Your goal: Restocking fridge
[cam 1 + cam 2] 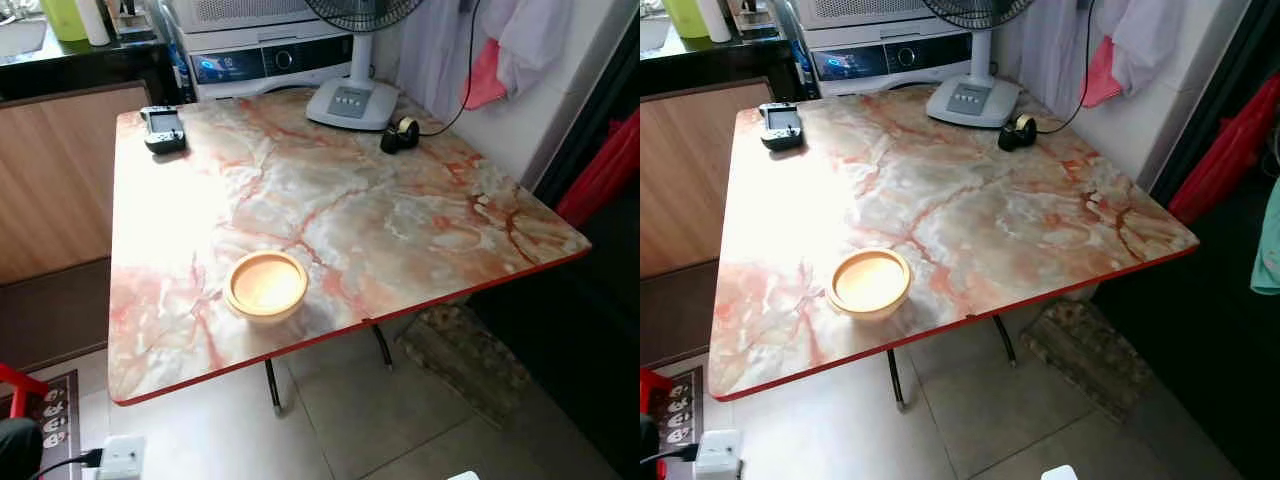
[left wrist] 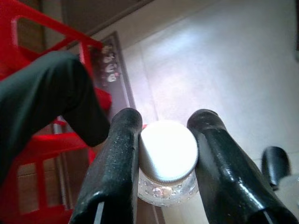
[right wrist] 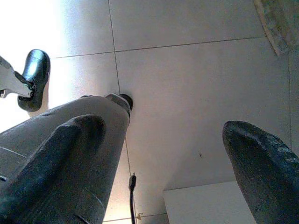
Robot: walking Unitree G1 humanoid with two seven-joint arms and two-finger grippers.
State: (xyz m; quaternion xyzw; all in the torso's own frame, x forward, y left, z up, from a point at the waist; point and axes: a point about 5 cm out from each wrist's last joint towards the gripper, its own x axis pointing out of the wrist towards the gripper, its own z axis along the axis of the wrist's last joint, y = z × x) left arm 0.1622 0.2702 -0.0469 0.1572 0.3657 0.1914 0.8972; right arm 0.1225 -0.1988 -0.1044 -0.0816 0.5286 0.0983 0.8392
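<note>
My left gripper (image 2: 167,158) clamps a white-capped clear glass jar (image 2: 168,161); right gripper (image 3: 177,154) spread wide, empty. I'd keep the jar level, skirting the marble-patterned table (image 1: 400,230) at twelve o'clock.

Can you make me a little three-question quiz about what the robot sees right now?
1. True or false: the left gripper is shut on a jar with a white lid.
2. What stands nearest the front edge of the marble table? A) a bowl B) a fan C) a tape roll
3. Fill in: the right gripper is ____, with floor tiles between its fingers.

Key
1. True; its fingers press the lid from both sides.
2. A, the orange bowl. The fan and tape roll stand at the far side.
3. open
</note>
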